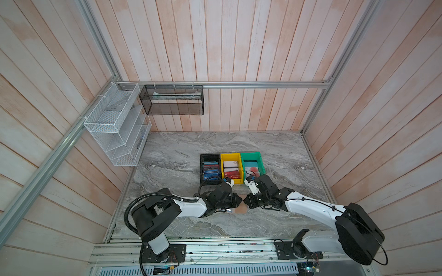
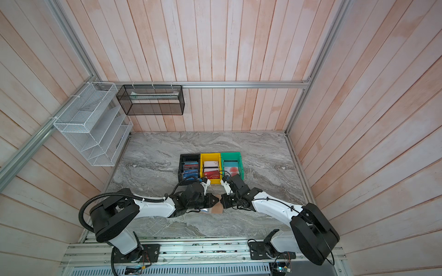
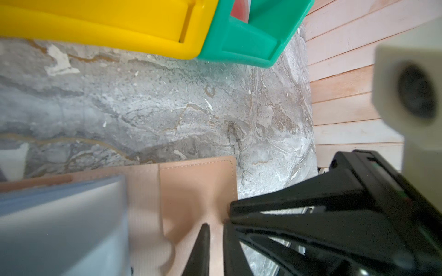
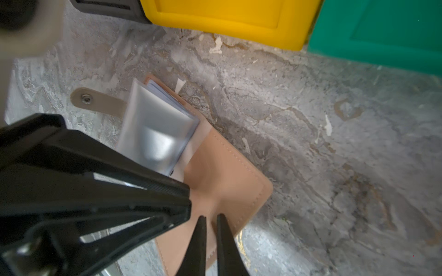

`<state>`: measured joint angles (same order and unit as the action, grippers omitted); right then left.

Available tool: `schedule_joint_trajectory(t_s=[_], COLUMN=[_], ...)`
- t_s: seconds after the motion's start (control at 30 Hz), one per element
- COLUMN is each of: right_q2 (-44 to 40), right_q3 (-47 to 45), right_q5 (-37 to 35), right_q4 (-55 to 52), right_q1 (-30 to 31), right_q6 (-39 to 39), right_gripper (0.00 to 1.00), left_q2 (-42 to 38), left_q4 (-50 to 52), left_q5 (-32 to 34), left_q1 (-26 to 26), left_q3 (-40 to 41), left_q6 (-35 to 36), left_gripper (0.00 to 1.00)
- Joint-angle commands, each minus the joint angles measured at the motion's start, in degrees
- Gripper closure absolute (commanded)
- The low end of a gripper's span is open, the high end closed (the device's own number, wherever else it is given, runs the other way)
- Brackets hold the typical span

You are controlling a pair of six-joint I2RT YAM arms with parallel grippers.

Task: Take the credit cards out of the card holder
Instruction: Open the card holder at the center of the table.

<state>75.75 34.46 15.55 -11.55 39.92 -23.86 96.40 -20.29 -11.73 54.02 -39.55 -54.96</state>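
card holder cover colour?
The card holder is tan-brown with a stitched edge; the right wrist view shows it best.

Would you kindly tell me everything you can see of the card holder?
The card holder is a tan, stitched, leather-like booklet lying open on the marble table, near the yellow bin. Blurred pale blue clear sleeves fan up from its middle; a strap with a snap lies flat beside them. The left tool and right tool, tips nearly together, are at its bare cover; whether they pinch it is unclear.
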Motion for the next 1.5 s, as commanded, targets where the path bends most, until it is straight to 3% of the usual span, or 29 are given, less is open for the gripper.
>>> schedule_joint_trajectory(t_s=[0.0, 0.2, 0.43, 0.6, 1.03, 1.23, 1.47], right_q2=[1.6, 5.9, 10.7, 12.2, 13.8, 14.3, 14.6], right_q3=[-0.7, -0.6, 0.1, 0.8, 2.1, 2.7, 3.1], right_q5=[1.1, 0.6, -0.1, -0.2, -0.5, -0.2, -0.1], right_q4=[1.3, 1.9, 2.2, 2.1, 0.7, 0.5, 0.1], right_q1=[0.1, 0.1, 0.1, 0.1, 0.0, -0.1, -0.1], right_q6=[-0.1, -0.1, 0.0, 0.3, 1.4, 2.0, 2.4], right_gripper=[0.89, 0.90, 0.90, 0.90, 0.90, 0.90, 0.90], left_q2=[-1.1, -6.3, -17.2, -20.5, -21.2, -20.7, -17.2], left_q4=[-0.5, 4.1, 11.2, 13.1, 21.1, 21.3, 19.2], left_q5=[0.6, 2.1, 6.3, 7.7, 11.2, 11.3, 10.1], left_q1=[0.2, 0.2, -1.8, -4.0, -7.2, -9.1, -10.4], left_q3=[0.8, 0.7, 5.5, 9.9, 10.0, 11.1, 10.3], left_q6=[0.3, 1.3, 2.0, 0.7, 0.4, 0.2, 0.9], left_gripper=[0.87, 0.87, 0.88, 0.88, 0.87, 0.74, 0.72])
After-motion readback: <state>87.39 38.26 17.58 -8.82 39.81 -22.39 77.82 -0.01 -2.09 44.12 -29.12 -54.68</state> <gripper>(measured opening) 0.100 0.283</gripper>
